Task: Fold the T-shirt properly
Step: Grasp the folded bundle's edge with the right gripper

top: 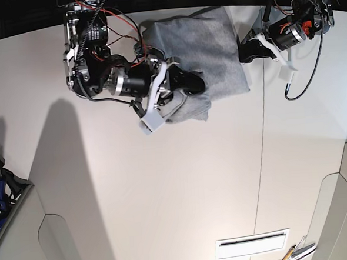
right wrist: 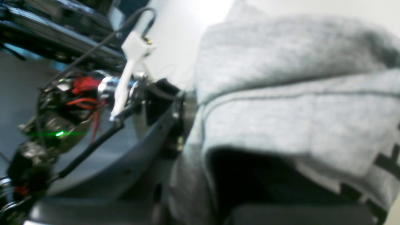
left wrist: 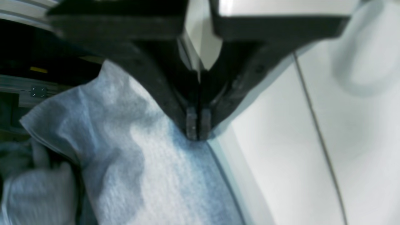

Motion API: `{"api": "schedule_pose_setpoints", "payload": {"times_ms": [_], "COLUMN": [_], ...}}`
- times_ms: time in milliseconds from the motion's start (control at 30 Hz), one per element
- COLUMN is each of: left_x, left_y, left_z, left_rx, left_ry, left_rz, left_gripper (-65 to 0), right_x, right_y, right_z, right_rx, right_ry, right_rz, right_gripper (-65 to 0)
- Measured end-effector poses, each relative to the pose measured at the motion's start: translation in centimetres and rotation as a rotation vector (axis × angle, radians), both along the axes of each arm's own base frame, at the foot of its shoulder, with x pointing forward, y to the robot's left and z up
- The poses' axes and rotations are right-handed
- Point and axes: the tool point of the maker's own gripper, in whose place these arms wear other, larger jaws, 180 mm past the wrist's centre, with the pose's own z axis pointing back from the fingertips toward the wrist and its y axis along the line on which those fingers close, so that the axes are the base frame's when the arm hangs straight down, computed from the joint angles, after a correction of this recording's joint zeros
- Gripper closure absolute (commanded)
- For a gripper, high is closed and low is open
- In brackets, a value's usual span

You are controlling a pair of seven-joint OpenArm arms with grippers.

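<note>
T-shirt bunched at the far edge of the bench, both hands working its edges.

The T-shirt (top: 207, 51) is lying partly folded on the white bench (top: 165, 189), one layer draping over another, with black lettering peeking out in the right wrist view. The left hand (left wrist: 198, 129) is sitting fully closed, pads meeting on the hem edge. The right hand (top: 185, 85) is nearly closed and buried in a fold; it is probably pinching a thin layer, though its tips are hidden. The cloth is reading as light, limp and non-slippery, sagging wherever unsupported. It is best taken by hems or seamed corners, pinching both layers together, and kept taut between the two hands.
</note>
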Motion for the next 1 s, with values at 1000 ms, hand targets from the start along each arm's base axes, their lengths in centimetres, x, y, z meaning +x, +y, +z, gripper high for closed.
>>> {"api": "schedule_pose_setpoints", "payload": {"times_ms": [1000], "left_x": [0.0], "left_y": [0.0], "left_z": [0.1], "left_rx": [-0.004], "left_ry": [-0.002], "left_rz": [0.001], "left_gripper": [0.0], "right_x": [-1.6], "right_y": [5.7], "right_z": [-2.2], "right_rx": [-0.298], "right_ry": [-0.125], "right_rz": [0.114], "right_gripper": [0.0]}}
